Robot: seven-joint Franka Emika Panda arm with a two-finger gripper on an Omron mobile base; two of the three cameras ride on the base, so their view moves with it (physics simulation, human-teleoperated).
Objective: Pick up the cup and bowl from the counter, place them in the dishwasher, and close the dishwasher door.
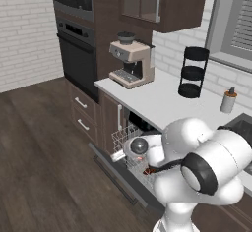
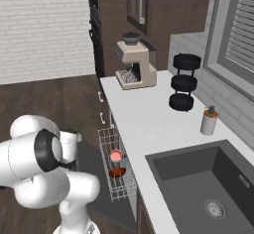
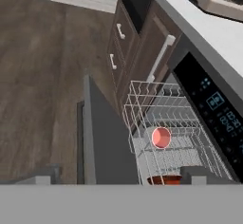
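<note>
We have both dishes in the light wire rack (image 3: 166,137): the small white cup with a pinkish-red inside (image 3: 161,137) and the shallow reddish-brown bowl (image 3: 163,179) lie below our released, empty gripper (image 3: 118,173). The flat dark dishwasher door (image 3: 102,142) remains down; closing it is left.

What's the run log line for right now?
small white cup with red inside: in wire rack | shallow reddish-brown bowl: in rack | dark dishwasher door: open | claw: open, empty

bowl (image 3: 164,180) half cut off, sink (image 2: 208,188) cropped
</note>
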